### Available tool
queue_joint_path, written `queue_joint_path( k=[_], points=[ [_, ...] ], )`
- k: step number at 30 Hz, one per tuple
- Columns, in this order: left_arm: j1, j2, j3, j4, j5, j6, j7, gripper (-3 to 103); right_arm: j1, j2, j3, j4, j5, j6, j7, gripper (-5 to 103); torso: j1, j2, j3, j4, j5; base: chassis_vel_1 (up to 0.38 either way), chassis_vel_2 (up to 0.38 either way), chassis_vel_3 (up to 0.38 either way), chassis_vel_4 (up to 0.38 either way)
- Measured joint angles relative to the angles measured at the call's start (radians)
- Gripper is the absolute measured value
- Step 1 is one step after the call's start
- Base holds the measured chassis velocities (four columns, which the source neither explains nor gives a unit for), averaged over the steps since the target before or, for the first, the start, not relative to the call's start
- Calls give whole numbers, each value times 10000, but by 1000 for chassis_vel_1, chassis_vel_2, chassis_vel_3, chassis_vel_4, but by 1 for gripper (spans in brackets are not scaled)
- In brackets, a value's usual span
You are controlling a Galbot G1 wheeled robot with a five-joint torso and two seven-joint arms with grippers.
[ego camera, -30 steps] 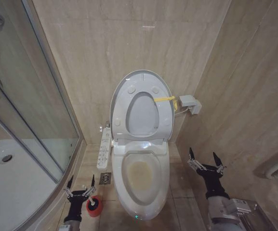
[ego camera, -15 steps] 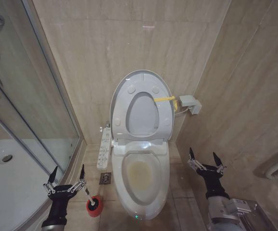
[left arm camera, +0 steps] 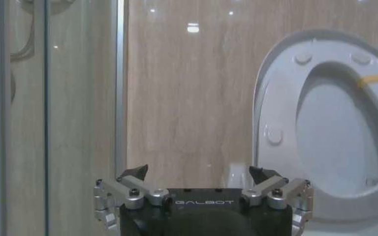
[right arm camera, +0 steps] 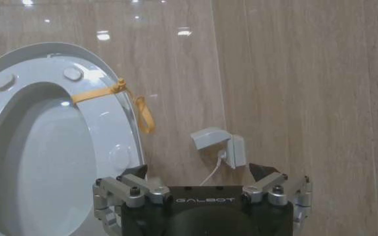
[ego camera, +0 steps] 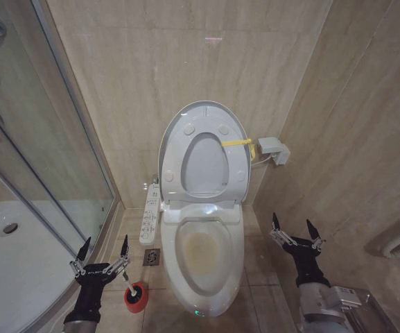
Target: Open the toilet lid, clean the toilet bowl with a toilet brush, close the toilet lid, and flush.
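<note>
Both pincers released: left pincer (ego camera: 102,254) just above the thin white toilet brush in its red cup (ego camera: 135,294), right pincer (ego camera: 292,229) right of the stained white ceramic toilet bowl (ego camera: 201,251); large white oval lid (ego camera: 203,150) upright.

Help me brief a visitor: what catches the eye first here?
The toilet against the back wall, its lid and seat raised, showing a yellow-stained bowl. On the floor to its left, a brush in a red holder, with the open left gripper just above.
</note>
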Motion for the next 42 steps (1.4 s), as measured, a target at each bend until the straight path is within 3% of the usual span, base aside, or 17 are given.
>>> queue_joint_path(
  k=[42],
  points=[
    [-107, -79, 247, 355, 295, -203, -225, 100, 0, 0, 0, 0, 0, 0, 0, 100, 0, 0, 0, 1, 0, 0, 0, 0, 0]
  ],
)
